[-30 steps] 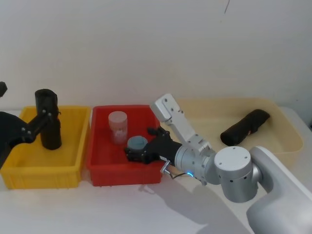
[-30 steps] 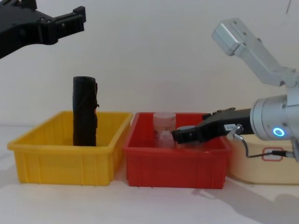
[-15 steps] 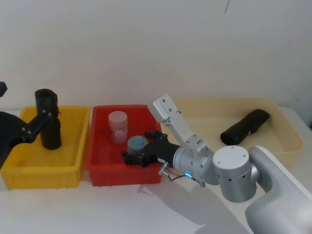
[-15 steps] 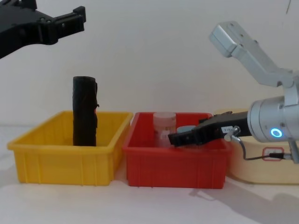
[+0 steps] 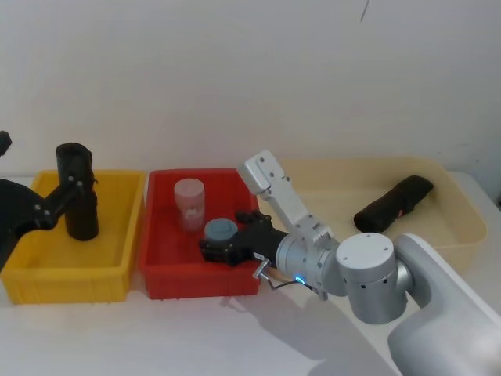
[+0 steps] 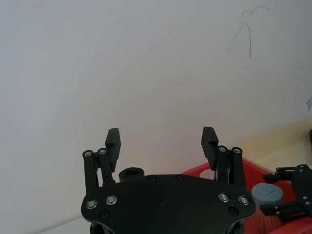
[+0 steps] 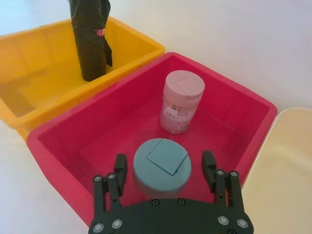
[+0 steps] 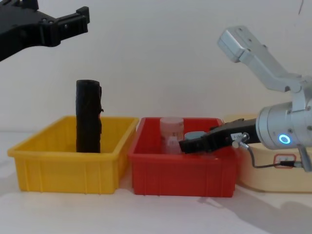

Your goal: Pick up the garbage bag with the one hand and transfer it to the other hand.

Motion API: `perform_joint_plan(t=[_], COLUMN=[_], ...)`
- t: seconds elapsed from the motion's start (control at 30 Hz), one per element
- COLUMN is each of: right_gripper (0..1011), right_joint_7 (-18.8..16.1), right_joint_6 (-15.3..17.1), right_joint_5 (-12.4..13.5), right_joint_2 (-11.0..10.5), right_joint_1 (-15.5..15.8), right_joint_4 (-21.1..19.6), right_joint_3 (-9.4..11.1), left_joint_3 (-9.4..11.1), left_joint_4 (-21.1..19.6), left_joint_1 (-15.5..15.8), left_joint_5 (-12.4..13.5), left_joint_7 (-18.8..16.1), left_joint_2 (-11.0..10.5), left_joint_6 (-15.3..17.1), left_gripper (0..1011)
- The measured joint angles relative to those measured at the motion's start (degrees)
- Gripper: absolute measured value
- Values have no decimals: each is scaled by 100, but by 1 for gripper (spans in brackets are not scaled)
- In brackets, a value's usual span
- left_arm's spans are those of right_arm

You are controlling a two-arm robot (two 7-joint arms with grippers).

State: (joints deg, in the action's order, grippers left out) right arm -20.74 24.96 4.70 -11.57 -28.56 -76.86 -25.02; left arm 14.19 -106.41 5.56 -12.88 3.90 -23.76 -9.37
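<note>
From the head view I see the garbage bag (image 5: 77,192) standing upright in the yellow bin (image 5: 74,270) at the tabletop's left end, with my left gripper (image 5: 47,205) beside it. The right gripper (image 5: 221,252) reaches into the red bin (image 5: 168,278), next to a grey-capped jar (image 5: 220,231) and a pink-capped jar (image 5: 189,204). A second black roll (image 5: 393,204) lies in the cream tray (image 5: 454,235) on the right.

In the left wrist view, that gripper's jaws are spread wide before the bare wall.

The right wrist view shows its jaws open, straddling the grey-capped jar (apart from it, I think).

From the chest view, the left gripper hangs well above the bag.
</note>
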Motion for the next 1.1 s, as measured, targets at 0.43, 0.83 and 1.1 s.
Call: perform_joint_plan(t=[0.43,0.83,1.1], right_gripper=[683,683,683], right_joint_7=[22,47,189], right_joint_6=[49,39,-36], right_joint_5=[-49,151,389], right_joint_2=[49,151,226], right_joint_1=[-18,5,-15], right_joint_4=[47,-146,-465], right_joint_3=[21,272,607], left_joint_3=[0,0,0], left_joint_4=[0,0,0], left_joint_1=[0,0,0], left_joint_5=[0,0,0], left_joint_7=[0,0,0], left_joint_2=[0,0,0], left_joint_6=[0,0,0], left_gripper=[1002,1001,1002])
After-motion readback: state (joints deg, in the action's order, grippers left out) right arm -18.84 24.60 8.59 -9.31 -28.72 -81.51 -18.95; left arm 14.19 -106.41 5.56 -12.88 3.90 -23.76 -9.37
